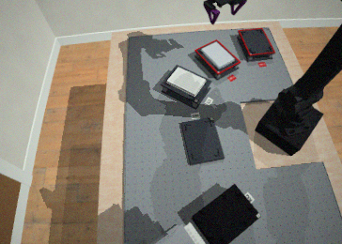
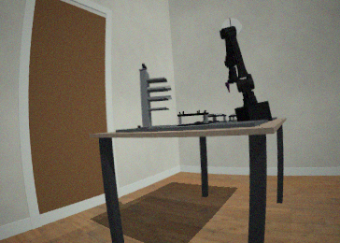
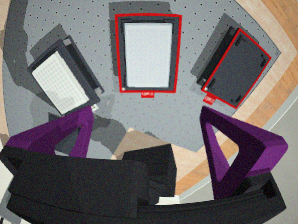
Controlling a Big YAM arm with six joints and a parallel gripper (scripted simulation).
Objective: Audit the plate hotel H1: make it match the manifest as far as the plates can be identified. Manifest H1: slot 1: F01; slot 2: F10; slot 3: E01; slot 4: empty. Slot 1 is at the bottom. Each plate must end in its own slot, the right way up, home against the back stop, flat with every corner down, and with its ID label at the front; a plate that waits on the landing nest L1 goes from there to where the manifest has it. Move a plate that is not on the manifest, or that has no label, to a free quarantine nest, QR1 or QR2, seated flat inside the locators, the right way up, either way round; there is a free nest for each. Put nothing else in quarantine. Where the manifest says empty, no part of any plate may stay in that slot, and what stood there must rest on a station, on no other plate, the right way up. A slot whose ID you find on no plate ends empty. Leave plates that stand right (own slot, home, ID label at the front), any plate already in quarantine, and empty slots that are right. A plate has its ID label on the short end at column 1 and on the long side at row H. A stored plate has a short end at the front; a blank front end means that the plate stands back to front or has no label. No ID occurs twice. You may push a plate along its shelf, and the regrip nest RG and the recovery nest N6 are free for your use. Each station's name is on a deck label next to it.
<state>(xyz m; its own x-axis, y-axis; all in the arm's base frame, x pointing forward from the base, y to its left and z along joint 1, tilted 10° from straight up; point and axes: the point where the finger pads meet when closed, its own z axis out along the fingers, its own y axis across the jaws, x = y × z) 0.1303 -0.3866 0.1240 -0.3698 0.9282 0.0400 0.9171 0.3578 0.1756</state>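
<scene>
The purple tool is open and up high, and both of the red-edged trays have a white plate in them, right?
Not quite. Only one red-edged tray has a white plate in it; the other red-edged tray shows just its dark inside, as the top view and the wrist view show. The purple tool is indeed open and up high.

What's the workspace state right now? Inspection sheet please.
Surface: grey perforated deck mat on a wooden table.
Job's things: white-topped plate in a red-framed nest; second red-framed nest shows a dark top; another white-topped plate on a dark nest; dark nest mid-deck; plate hotel at the table's end.
Clutter: nothing seen.
Pincer: pincer open, holding nothing, raised above the deck.
Cables: nothing seen.
Surroundings: wood floor, white walls, brown wall panel.
</scene>
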